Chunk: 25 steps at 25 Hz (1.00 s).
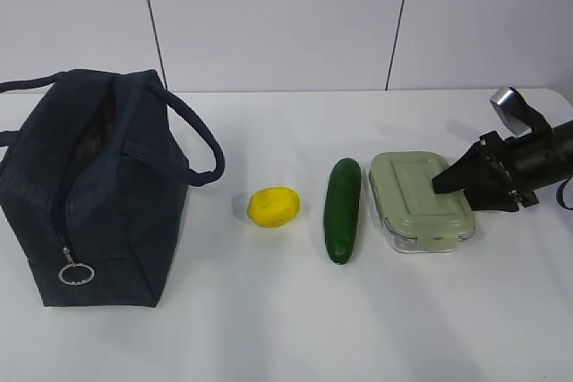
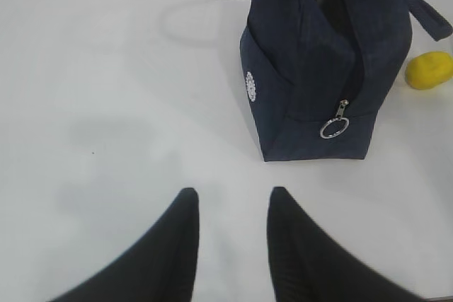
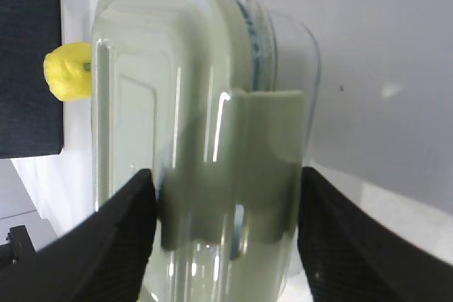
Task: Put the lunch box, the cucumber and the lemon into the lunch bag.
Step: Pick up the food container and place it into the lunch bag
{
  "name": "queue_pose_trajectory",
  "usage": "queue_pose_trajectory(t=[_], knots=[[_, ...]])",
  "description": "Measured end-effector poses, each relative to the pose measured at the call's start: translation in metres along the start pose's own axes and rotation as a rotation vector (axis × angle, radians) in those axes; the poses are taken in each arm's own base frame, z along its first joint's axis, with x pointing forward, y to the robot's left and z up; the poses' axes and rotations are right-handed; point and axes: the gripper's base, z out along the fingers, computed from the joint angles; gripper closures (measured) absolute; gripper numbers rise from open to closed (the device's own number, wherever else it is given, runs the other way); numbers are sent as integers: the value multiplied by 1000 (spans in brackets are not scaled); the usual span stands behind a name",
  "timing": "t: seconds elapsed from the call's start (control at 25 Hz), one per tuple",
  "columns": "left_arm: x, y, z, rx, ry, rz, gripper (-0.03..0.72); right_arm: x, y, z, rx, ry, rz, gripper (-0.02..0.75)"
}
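The navy lunch bag point(image 1: 89, 194) stands on the left of the table, its top open. The yellow lemon point(image 1: 273, 207), the dark green cucumber point(image 1: 343, 207) and the lunch box point(image 1: 416, 199) with its sage-green lid lie in a row to its right. My right gripper point(image 1: 443, 182) reaches in from the right and is closing on the lunch box's right end. In the right wrist view the gripper point(image 3: 226, 173) has both fingers around the box point(image 3: 184, 104) at its clip. My left gripper point(image 2: 233, 199) is open and empty over bare table, short of the bag point(image 2: 318, 68).
The bag's zipper ring pull point(image 1: 76, 273) hangs at its near end and also shows in the left wrist view point(image 2: 334, 127). The lemon point(image 2: 429, 70) lies just right of the bag. A white wall stands behind the white table point(image 1: 269, 328).
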Motion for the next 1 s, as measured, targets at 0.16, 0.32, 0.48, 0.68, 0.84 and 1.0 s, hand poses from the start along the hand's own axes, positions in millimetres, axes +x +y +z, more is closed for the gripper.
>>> queue_pose_trajectory(t=[0.16, 0.32, 0.48, 0.68, 0.84, 1.0], knots=[[0, 0, 0, 0, 0, 0, 454, 0, 0, 0, 0, 0, 0, 292], [0, 0, 0, 0, 0, 0, 454, 0, 0, 0, 0, 0, 0, 292], [0, 0, 0, 0, 0, 0, 454, 0, 0, 0, 0, 0, 0, 292], [0, 0, 0, 0, 0, 0, 454, 0, 0, 0, 0, 0, 0, 292], [0, 0, 0, 0, 0, 0, 454, 0, 0, 0, 0, 0, 0, 292], [0, 0, 0, 0, 0, 0, 454, 0, 0, 0, 0, 0, 2, 323]])
